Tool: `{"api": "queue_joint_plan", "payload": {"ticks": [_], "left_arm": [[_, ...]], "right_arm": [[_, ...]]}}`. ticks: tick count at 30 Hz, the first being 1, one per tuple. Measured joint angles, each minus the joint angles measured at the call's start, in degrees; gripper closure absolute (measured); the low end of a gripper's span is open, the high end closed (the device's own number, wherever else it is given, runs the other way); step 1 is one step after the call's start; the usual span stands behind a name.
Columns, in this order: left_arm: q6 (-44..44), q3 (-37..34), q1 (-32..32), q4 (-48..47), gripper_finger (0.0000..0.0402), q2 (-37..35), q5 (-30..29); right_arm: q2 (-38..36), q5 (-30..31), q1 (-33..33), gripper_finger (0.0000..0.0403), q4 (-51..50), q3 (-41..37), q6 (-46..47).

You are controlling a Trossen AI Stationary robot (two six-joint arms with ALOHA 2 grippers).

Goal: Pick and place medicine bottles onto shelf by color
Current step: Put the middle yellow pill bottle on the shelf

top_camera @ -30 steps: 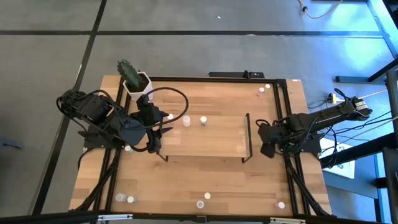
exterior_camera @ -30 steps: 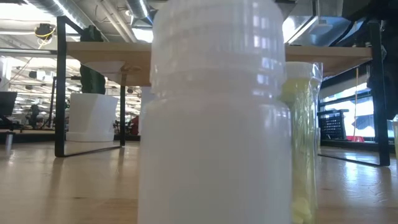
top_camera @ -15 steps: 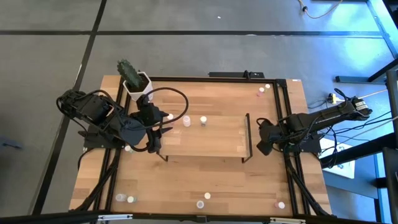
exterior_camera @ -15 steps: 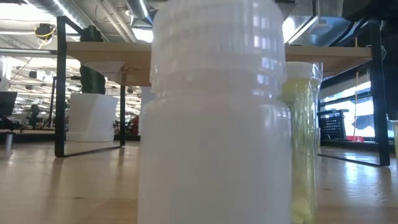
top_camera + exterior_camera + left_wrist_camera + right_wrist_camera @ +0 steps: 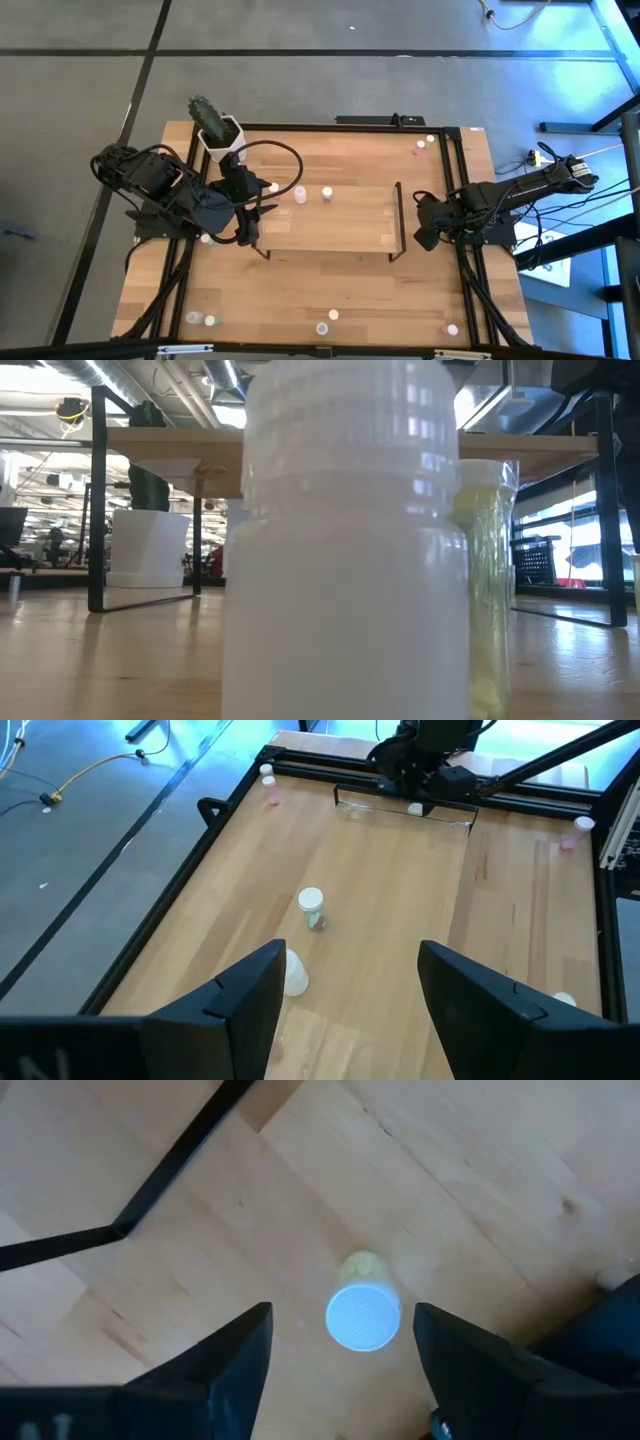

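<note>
My right gripper is open and points down at the shelf's right end. A small yellow bottle with a pale cap stands on the table between its fingers, touching neither. My left gripper is open and empty at the left end of the light-wood shelf; in the high view it shows by that end. A pale green bottle and a white one stand on the shelf beyond it.
A white pot with a cactus stands at the far left corner. Loose bottles stand at the far right and along the near edge. A white bottle stands right before the low camera, a yellow one behind it.
</note>
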Motion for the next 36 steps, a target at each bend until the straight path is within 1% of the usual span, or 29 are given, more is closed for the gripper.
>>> {"api": "queue_joint_plan", "payload": {"ticks": [11, 16, 20, 23, 26, 28, 31, 36], "left_arm": [[0.0, 0.0, 0.0, 0.0, 0.0179, 0.0, 0.0], [0.0, 0.0, 0.0, 0.0, 0.0179, 0.0, 0.0], [0.0, 0.0, 0.0, 0.0, 0.0179, 0.0, 0.0], [0.0, 0.0, 0.0, 0.0, 0.0179, 0.0, 0.0], [0.0, 0.0, 0.0, 0.0, 0.0179, 0.0, 0.0], [0.0, 0.0, 0.0, 0.0, 0.0179, 0.0, 0.0], [0.0, 0.0, 0.0, 0.0, 0.0179, 0.0, 0.0], [0.0, 0.0, 0.0, 0.0, 0.0179, 0.0, 0.0]], "right_arm": [[0.0, 0.0, 0.0, 0.0157, 0.1, 0.0, -0.2], [0.0, -0.2, 0.0, 0.0157, 1.3, 0.0, 1.3], [0.0, -3.8, 0.0, 0.0157, 1.9, 0.4, 1.2], [0.0, -6.1, 0.0, 0.0157, 1.7, 1.6, -2.4], [0.0, -5.6, 0.0, 0.0157, 1.4, 2.2, -6.0], [0.0, -4.3, 0.0, 0.0157, 1.2, 2.1, -6.5], [0.2, -4.1, 0.0, 0.0157, 0.9, 1.3, -6.7], [2.0, -4.0, 0.0, 0.0157, 1.0, 0.1, -10.4]]}}
